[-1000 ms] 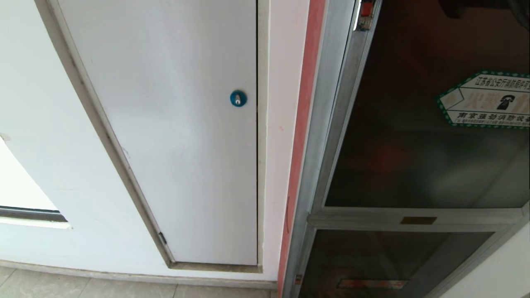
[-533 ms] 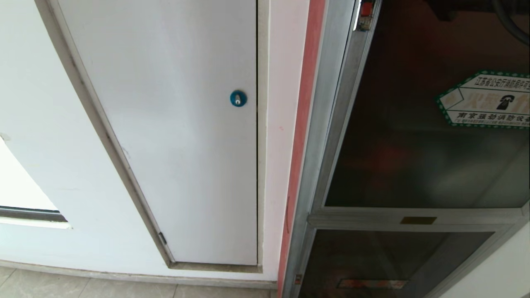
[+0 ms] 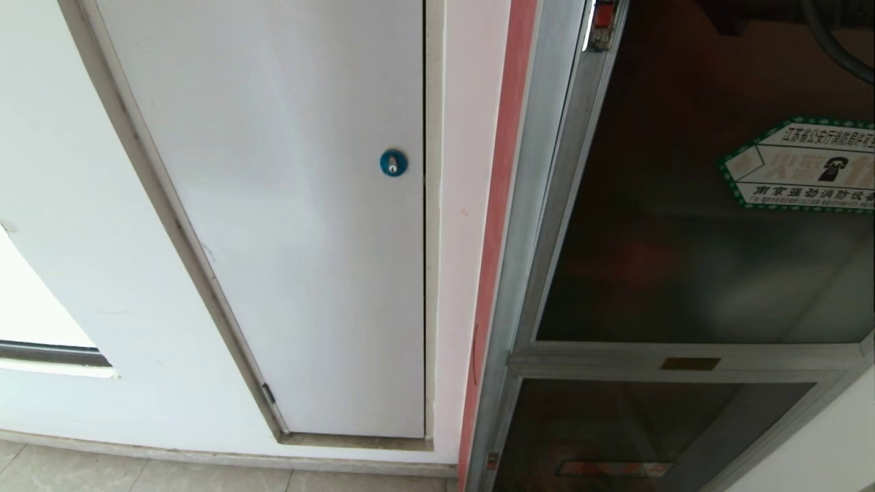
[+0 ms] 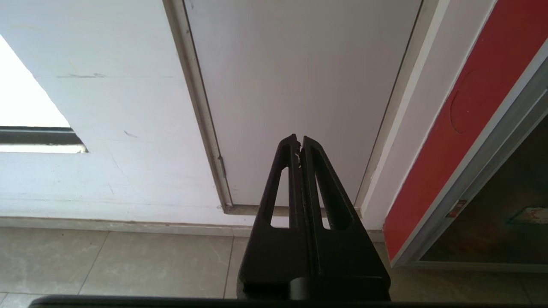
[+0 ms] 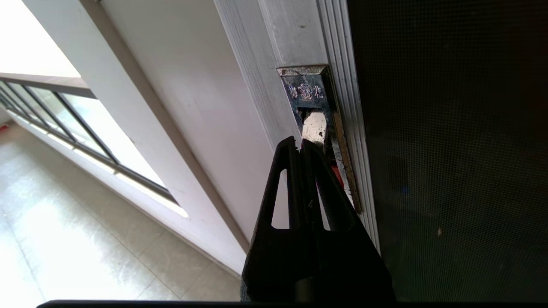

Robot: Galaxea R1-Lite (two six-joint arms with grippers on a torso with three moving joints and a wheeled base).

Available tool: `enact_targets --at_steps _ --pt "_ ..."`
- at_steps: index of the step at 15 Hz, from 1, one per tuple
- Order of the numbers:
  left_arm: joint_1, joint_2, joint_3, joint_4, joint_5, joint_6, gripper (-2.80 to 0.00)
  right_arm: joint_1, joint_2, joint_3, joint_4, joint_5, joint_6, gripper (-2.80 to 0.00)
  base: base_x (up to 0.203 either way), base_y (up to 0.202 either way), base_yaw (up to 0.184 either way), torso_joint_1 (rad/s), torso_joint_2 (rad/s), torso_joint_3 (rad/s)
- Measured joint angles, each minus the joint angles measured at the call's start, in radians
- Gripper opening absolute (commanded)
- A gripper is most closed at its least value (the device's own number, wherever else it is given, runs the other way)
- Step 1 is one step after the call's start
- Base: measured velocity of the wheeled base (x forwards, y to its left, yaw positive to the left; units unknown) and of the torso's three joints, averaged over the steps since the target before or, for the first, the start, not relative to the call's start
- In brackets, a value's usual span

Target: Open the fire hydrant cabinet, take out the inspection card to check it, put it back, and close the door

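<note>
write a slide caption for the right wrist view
Shut right gripper at the latch on the door frame of the fire hydrant cabinet.

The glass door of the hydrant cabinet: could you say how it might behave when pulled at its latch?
The door looks stiff in its metal frame, so probably swings as one piece. Its glass seems breakable. The right gripper, shut, is at the latch.

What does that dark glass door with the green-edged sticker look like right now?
The door is smoked dark glass in a silver metal frame, seemingly shut, above a smaller dark panel. A green-bordered white sticker sits on the glass. A red latch is set in its frame; in the wrist view the shut right gripper is at that latch.
</note>
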Motion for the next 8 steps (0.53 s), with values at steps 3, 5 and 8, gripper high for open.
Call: enact_targets --at_steps 3,5,8 --pt "0.0 0.0 0.0 0.0 0.0 0.0 -2.8 -0.006 0.001 0.001 0.001 0.0 0.002 -2.8 0.0 0.0 0.0 0.0 0.0 0.0" --pt "0.0 0.0 0.0 0.0 0.0 0.0 -2.8 -0.008 0.003 0.005 0.004 -0.001 0.001 -2.8 0.0 0.0 0.0 0.0 0.0 0.0" --pt "0.0 0.0 0.0 0.0 0.0 0.0 -2.8 -0.008 0.007 0.007 0.006 -0.001 0.001 -2.8 0.0 0.0 0.0 0.0 0.0 0.0"
